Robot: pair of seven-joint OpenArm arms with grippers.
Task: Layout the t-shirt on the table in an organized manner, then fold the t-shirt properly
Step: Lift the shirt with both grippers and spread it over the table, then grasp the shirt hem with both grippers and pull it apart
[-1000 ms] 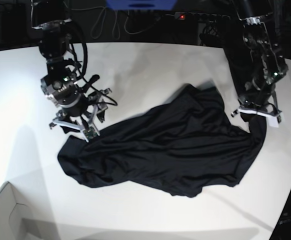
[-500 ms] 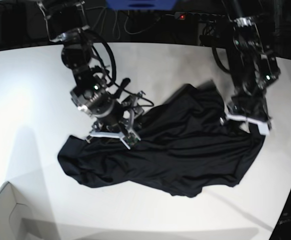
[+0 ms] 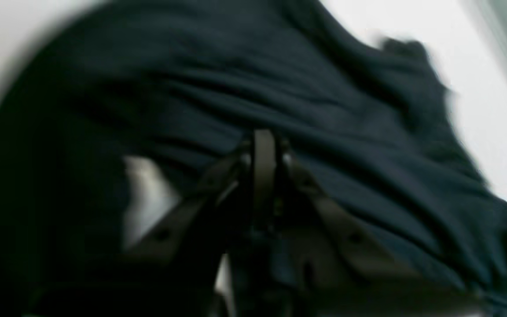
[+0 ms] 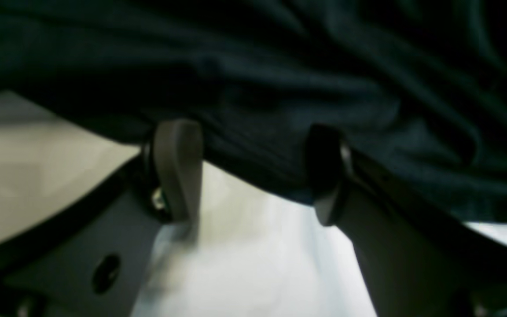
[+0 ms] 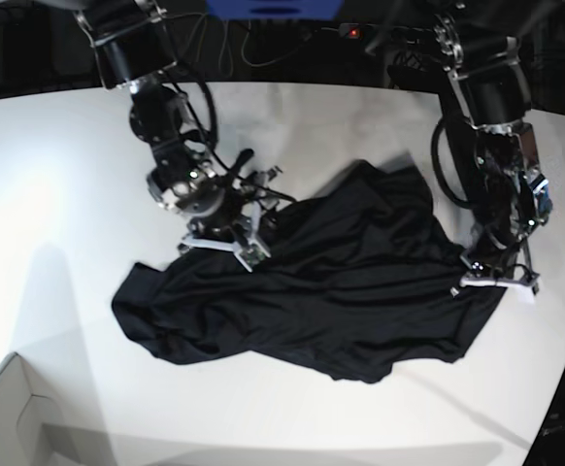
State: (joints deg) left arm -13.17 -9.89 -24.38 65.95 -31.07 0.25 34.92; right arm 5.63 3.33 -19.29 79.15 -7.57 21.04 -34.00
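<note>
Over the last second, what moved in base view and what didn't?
The right gripper swung from the bare table beside the t-shirt onto its upper edge, fingers spread. The left gripper, shut, shifted down along the shirt's right corner, apparently letting it sag. The shirt's crumpled outline otherwise stayed put.

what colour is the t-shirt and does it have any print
Plain black, no print visible on the t-shirt; the base view shows it best.

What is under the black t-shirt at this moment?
The t-shirt lies crumpled on the white table, which shows all around it. Whether anything else sits beneath the fabric cannot be seen. The right end effector is open at its edge, with bare table showing below the fingers.
</note>
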